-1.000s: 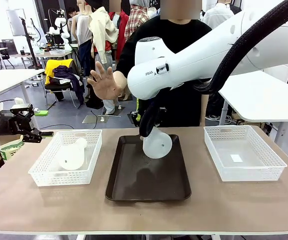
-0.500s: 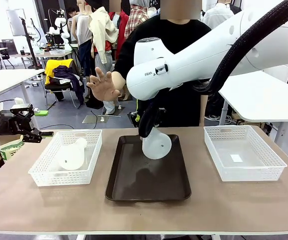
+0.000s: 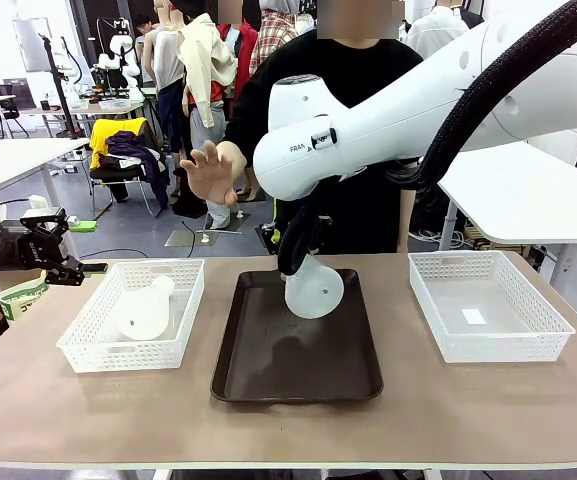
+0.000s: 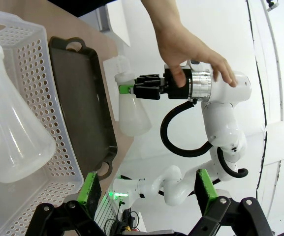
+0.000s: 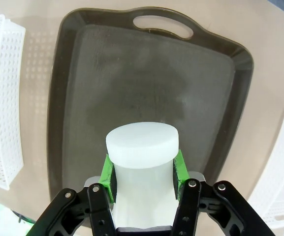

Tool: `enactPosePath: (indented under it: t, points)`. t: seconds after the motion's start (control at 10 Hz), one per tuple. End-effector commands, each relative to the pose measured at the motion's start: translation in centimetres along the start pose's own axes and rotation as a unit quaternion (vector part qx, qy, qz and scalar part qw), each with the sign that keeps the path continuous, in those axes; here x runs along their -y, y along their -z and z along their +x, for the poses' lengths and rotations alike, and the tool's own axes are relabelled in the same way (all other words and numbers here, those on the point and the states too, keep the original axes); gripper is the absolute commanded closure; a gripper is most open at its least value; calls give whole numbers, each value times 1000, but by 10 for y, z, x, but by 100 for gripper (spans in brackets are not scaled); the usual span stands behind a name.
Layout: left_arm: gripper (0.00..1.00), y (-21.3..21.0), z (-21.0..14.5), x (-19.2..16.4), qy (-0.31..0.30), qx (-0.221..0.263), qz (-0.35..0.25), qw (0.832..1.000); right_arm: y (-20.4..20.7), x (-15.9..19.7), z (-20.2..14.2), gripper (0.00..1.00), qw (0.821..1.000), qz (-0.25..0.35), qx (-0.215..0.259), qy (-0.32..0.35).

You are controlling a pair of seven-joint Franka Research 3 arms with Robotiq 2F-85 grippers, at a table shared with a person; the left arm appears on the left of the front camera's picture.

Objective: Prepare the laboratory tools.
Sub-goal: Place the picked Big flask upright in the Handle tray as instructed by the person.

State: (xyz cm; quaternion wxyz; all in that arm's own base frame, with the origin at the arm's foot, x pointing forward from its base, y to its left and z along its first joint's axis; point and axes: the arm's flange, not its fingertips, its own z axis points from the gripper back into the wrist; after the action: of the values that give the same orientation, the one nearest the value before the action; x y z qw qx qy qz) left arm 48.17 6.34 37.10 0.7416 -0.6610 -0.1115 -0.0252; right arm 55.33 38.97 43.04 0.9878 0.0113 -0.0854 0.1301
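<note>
While a hand point(image 3: 211, 172) hovers beyond, baskets point(image 3: 118, 358) flank the tray point(image 3: 298, 370).

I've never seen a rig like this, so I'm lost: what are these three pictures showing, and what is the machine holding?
Two white robot arms work at a table, facing a person. The wide picture looks across the table from the robot's side; the other two come from cameras on each arm's wrist, looking along its pincer. On the table a dark tray lies between a left basket and a right basket. The right pincer is shut on the neck of a frosted flask, held tilted over the tray. The left pincer is open near the left basket, where a second flask lies on its side. The person's hand is raised.
</note>
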Motion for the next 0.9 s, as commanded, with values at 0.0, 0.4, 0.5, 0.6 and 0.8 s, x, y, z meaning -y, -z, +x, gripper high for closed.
enactPosePath:
  t: [0.0,0.4,0.5,0.6,0.8]
  points:
    - [0,-2,-1,1,2,-1,4,1000,0,1,-1,100,1000,1,0,1]
    - [0,-2,-1,1,2,-1,4,1000,0,1,-1,100,1000,1,0,1]
    - [0,-2,-1,1,2,-1,4,1000,0,1,-1,100,1000,1,0,1]
    - [0,-2,-1,1,2,-1,4,1000,0,1,-1,100,1000,1,0,1]
    - [0,-2,-1,1,2,-1,4,1000,0,1,-1,100,1000,1,0,1]
